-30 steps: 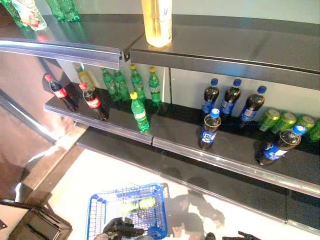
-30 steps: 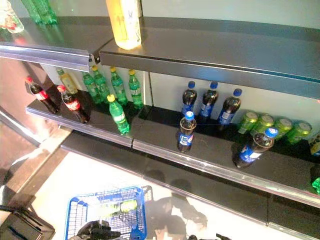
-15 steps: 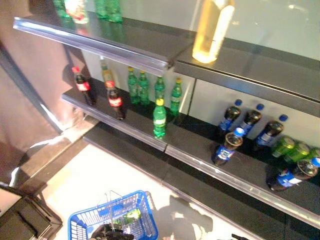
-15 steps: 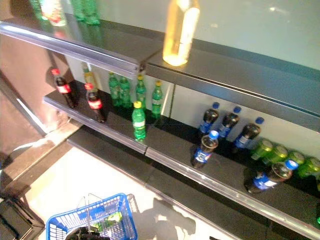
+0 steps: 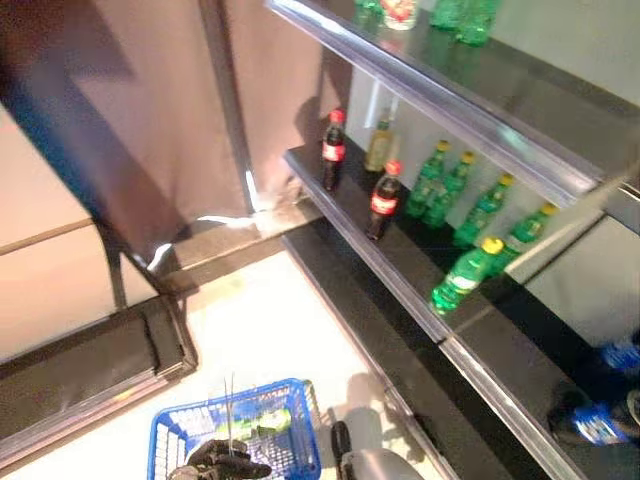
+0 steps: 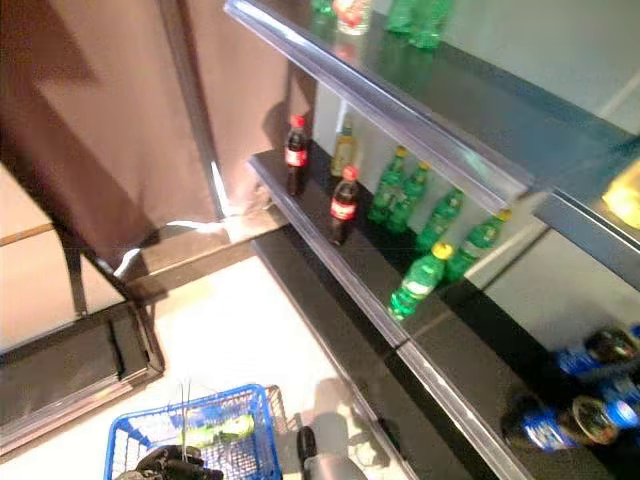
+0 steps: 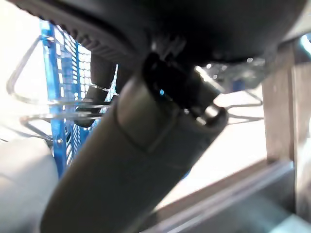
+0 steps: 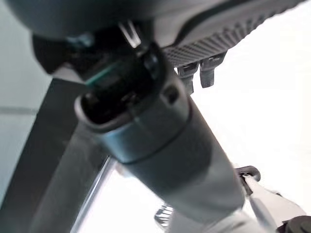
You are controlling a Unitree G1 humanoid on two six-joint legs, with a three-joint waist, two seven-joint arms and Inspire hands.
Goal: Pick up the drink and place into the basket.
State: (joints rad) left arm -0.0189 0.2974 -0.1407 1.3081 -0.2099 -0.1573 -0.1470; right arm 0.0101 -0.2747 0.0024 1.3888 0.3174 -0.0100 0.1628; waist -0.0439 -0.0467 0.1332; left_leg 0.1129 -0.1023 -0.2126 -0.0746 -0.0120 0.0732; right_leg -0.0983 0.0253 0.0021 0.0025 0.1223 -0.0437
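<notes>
The blue wire basket (image 5: 165, 440) hangs low above the pale floor (image 5: 250, 330), carried by the left hand (image 5: 222, 462), whose dark fingers are curled round the basket's wire handles (image 5: 229, 420); the left wrist view shows those fingers (image 7: 99, 73) wrapped on the thin wire loops against the blue mesh. A green drink bottle (image 5: 262, 424) lies on its side inside the basket, near the handles. The right hand (image 8: 194, 73) appears only in its own wrist view, where short fingertips project past the palm edge; whether that hand is open or closed cannot be told. To the right, a dark shelf unit (image 5: 400, 290) runs diagonally across the head views. Its middle shelf carries two cola bottles with red caps (image 5: 383, 198), an amber bottle (image 5: 378, 148), and a group of green bottles with yellow caps (image 5: 463, 277), all upright. Dark bottles with blue labels (image 6: 555, 425) lie further along the same shelf. The upper shelf (image 5: 470, 95) carries more green bottles (image 5: 470, 20).
</notes>
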